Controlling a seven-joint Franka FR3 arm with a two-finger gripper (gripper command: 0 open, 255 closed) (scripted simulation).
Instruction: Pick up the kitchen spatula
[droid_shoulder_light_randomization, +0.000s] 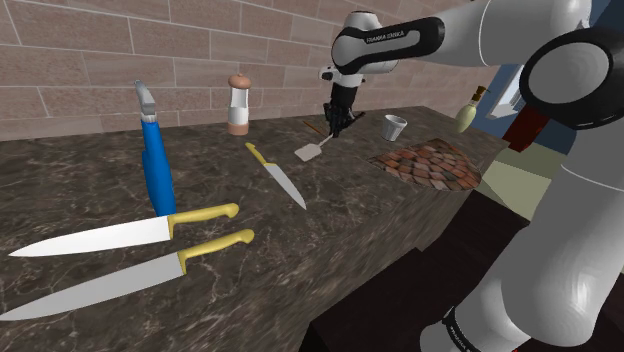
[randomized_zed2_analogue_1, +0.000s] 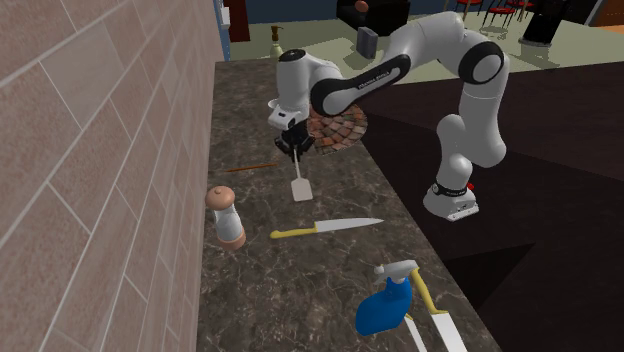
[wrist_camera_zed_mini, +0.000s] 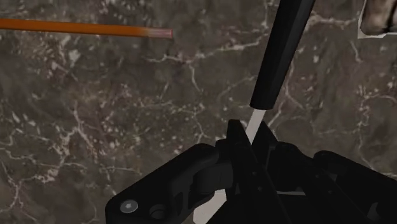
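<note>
The spatula has a white blade (droid_shoulder_light_randomization: 308, 152) and a black handle (wrist_camera_zed_mini: 278, 54), joined by a thin white neck (wrist_camera_zed_mini: 255, 121). My black gripper (droid_shoulder_light_randomization: 338, 122) is shut on that neck, with the fingers (wrist_camera_zed_mini: 236, 137) clasping it from both sides. In the second exterior view the gripper (randomized_zed2_analogue_1: 293, 148) points down over the dark marble counter (randomized_zed2_analogue_1: 330, 270), and the spatula blade (randomized_zed2_analogue_1: 300, 190) hangs below it, close to the surface. Whether the blade touches the counter I cannot tell.
A thin brown stick (randomized_zed2_analogue_1: 250, 167) lies toward the brick wall, beside the gripper. A brick-patterned mat (droid_shoulder_light_randomization: 428, 165) and a white cup (droid_shoulder_light_randomization: 394, 127) sit nearby. A shaker (droid_shoulder_light_randomization: 238, 105), a blue spray bottle (droid_shoulder_light_randomization: 157, 165) and three yellow-handled knives (droid_shoulder_light_randomization: 280, 175) lie further along.
</note>
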